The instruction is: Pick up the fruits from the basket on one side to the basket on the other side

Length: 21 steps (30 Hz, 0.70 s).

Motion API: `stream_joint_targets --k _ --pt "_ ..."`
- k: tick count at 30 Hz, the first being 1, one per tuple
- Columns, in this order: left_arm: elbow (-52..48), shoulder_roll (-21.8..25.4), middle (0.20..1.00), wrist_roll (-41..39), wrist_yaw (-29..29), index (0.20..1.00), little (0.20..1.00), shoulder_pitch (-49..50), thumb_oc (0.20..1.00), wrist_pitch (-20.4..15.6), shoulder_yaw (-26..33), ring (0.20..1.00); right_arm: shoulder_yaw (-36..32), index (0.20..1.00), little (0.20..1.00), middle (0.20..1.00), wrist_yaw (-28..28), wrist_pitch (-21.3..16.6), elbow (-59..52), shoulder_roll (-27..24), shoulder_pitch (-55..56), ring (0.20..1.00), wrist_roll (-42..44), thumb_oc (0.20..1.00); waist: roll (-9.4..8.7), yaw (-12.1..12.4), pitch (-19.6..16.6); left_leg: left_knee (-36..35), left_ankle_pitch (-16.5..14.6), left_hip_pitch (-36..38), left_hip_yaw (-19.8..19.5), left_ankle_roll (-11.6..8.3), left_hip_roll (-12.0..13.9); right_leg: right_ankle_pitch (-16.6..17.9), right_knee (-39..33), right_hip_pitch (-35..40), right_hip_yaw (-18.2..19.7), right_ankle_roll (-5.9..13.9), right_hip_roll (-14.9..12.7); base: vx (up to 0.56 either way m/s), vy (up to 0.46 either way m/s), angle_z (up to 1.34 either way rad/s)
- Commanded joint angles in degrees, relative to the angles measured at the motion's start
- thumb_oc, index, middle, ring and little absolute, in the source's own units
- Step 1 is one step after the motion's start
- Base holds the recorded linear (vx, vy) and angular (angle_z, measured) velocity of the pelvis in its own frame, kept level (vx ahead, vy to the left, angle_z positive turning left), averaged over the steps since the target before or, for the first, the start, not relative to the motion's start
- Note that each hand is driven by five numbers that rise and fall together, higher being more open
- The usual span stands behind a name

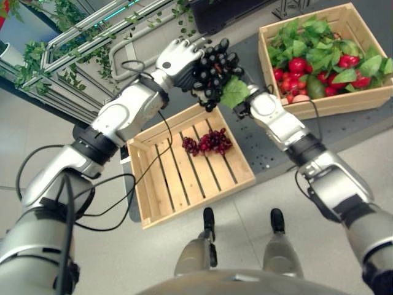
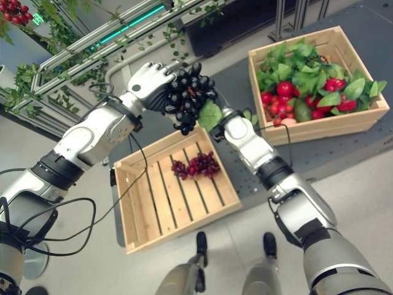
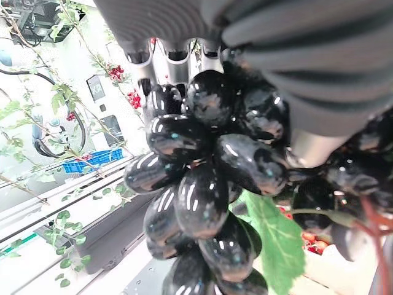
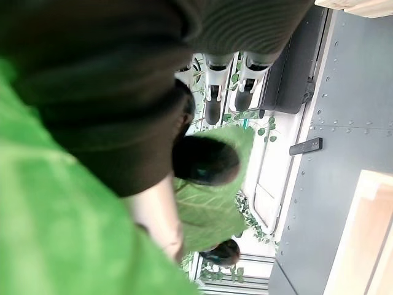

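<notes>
A bunch of black grapes (image 1: 215, 77) with a green leaf (image 1: 234, 92) hangs in the air above the far edge of the near slatted crate (image 1: 196, 212). My left hand (image 1: 178, 58) is shut on the bunch from the left, its fingers curled over the top; up close the glossy grapes (image 3: 196, 184) hang just past them. My right hand (image 2: 219, 129) reaches up under the bunch from the right, mostly hidden behind the leaf and the grapes. A bunch of red grapes (image 1: 207, 142) lies in the near crate. The far crate (image 1: 344, 103) holds red fruits (image 1: 297, 65), a green fruit and leaves.
The far crate stands on a dark grey platform (image 1: 350, 132) at the right. The near crate sits on the same platform in front of my feet. Metal rails with trailing ivy (image 1: 73, 43) run along the back left.
</notes>
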Motion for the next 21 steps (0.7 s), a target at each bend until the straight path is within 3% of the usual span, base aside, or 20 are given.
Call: stream_joint_targets --k 1,6,14,15,21 --pt "4.3 -3.2 0.200 1.0 -0.8 0.200 0.200 -2.7 0.200 -0.5 -5.7 0.200 -0.5 1.000 1.000 1.000 1.5 -8.3 -13.7 6.6 -8.0 1.000 3.7 1.000 -5.20 1.1 -4.2 2.9 -2.4 -2.4 0.6 -0.74 -0.6 -11.3 4.9 -0.6 1.5 -2.88 4.6 0.00 0.000 0.00" --pt "3.6 -2.0 0.200 0.5 -0.5 0.200 0.200 -2.1 0.200 -0.7 -4.3 0.200 -1.7 1.000 1.000 1.000 1.2 -8.6 -15.7 4.8 -5.9 1.000 3.4 1.000 -5.50 1.0 -4.2 3.1 -2.6 -2.2 0.6 -0.74 -0.5 -11.5 4.8 -0.2 1.5 -2.89 4.6 0.00 0.000 0.00" --pt "-2.3 2.2 0.200 1.7 -1.6 0.200 0.200 2.8 0.200 -0.7 2.2 0.200 -8.3 1.000 1.000 1.000 3.1 -8.4 -24.9 -2.2 5.0 1.000 1.9 1.000 -6.04 0.5 -4.0 3.3 -2.8 -2.1 0.6 -0.71 -0.3 -11.7 4.9 -0.2 1.1 -2.83 4.8 0.00 0.000 0.00" --pt "-1.7 6.9 0.200 3.9 -1.2 0.200 0.200 8.5 0.200 0.3 6.6 0.200 -11.4 1.000 1.000 1.000 3.6 -7.8 -27.0 -4.9 7.6 1.000 1.6 1.000 -6.13 0.9 -4.0 3.3 -2.8 -2.3 0.6 -0.76 -0.2 -11.6 4.9 -0.3 1.1 -2.83 4.9 0.00 0.000 0.00" --pt "-5.2 7.6 0.200 5.3 -1.6 0.200 0.200 18.8 0.200 -0.1 15.5 0.200 -20.0 1.000 1.000 1.000 4.6 -8.5 -32.1 -8.5 19.1 1.000 1.1 1.000 -6.54 0.4 -3.5 4.0 -2.4 -2.7 0.6 -0.75 0.0 -11.2 5.1 -0.5 0.8 -2.82 4.9 0.00 -0.008 -0.03"
